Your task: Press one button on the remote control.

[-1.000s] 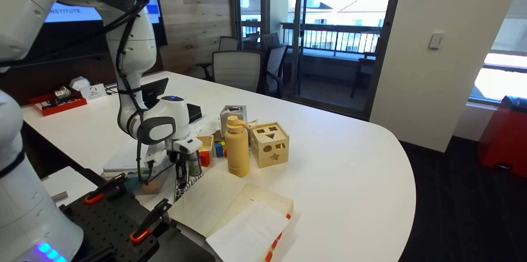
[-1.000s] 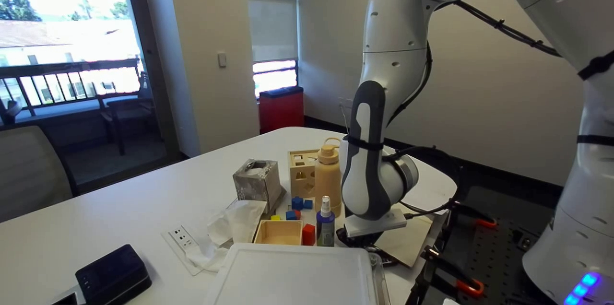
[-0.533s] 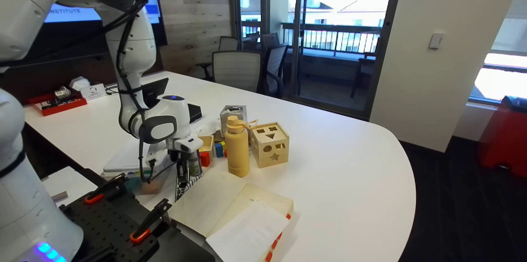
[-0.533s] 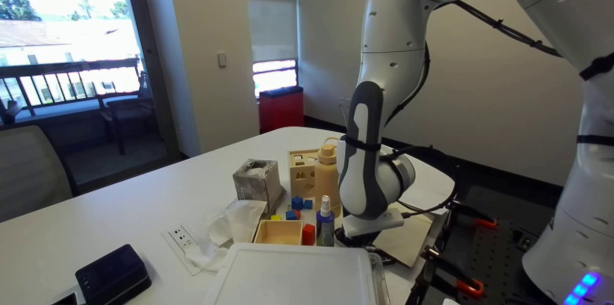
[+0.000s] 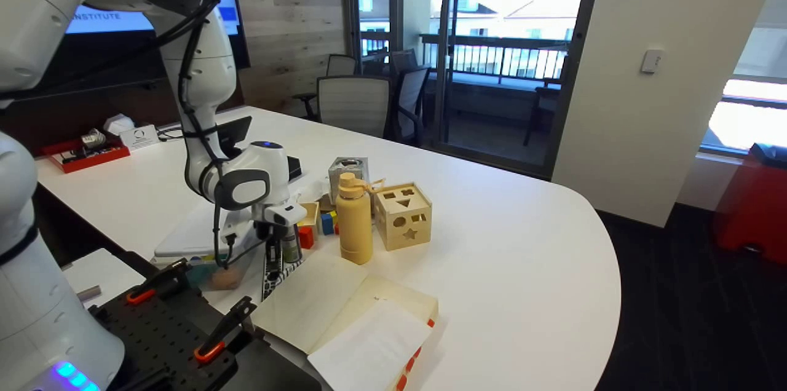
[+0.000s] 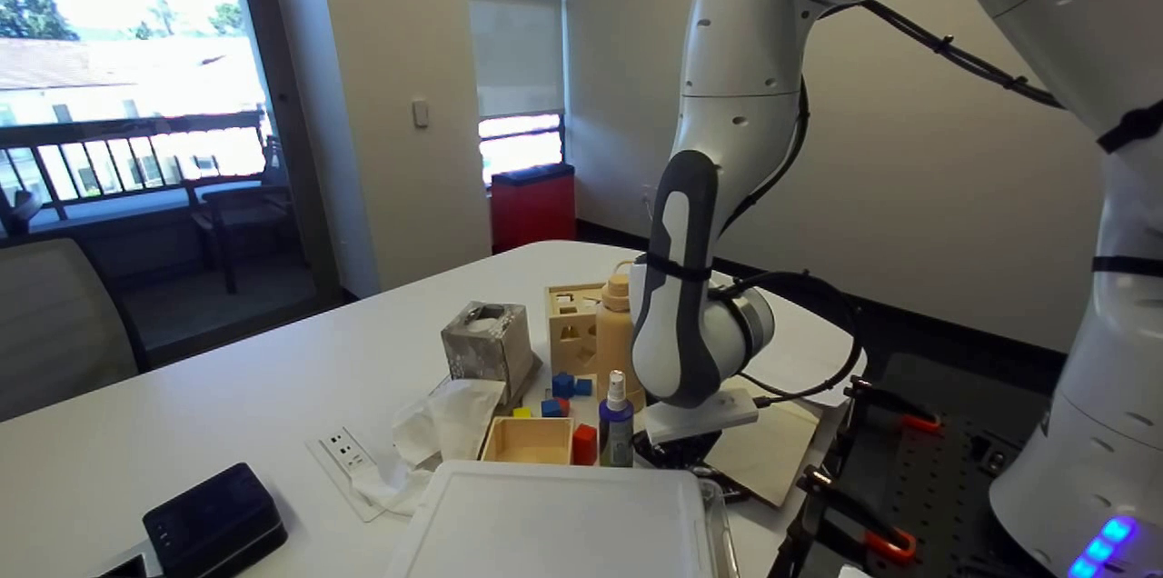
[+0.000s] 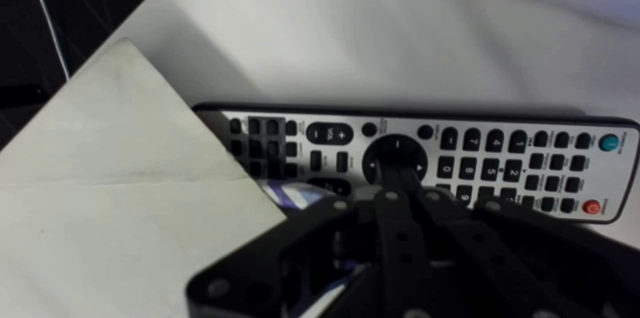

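The remote control lies keys-up on the counter, one end partly hidden by a cream cover, and the gripper is right there above it! Jaws together, tips over the round navigation pad; pressed or merely hovering, I can't tell. The red standby button sits well apart from those tips. In an exterior view a spray bottle stands upright near the gripper, while the yellow water bottle stands just beside a wooden shape sorter.

White jointed arm with dark-grey trim: bent, angled downward | black two-finger gripper: pointing down, fingers closed together
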Robot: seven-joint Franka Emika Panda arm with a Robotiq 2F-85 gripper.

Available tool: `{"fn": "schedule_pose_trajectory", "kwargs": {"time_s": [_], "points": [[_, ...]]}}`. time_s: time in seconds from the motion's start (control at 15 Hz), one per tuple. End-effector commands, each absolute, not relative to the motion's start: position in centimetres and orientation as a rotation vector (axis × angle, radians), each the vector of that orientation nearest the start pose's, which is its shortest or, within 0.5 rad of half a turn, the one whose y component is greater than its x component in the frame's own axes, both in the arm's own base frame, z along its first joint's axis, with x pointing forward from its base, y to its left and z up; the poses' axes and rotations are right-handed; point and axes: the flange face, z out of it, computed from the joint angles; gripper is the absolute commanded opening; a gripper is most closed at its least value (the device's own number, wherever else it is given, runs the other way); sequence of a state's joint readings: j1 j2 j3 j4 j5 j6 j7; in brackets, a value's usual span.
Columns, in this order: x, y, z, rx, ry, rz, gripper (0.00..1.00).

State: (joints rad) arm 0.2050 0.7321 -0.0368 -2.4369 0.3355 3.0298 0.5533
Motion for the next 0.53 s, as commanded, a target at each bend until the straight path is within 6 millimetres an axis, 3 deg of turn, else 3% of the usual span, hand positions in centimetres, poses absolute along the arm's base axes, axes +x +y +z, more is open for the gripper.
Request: {"fn": "schedule_pose_trajectory", "kwargs": {"time_s": [0.0,0.47], "points": [[40.7,4.0,-1.9,-2.997,1.137,0.277,0.00],[40.3,3.7,-3.0,-2.980,1.139,0.316,0.00]]}}
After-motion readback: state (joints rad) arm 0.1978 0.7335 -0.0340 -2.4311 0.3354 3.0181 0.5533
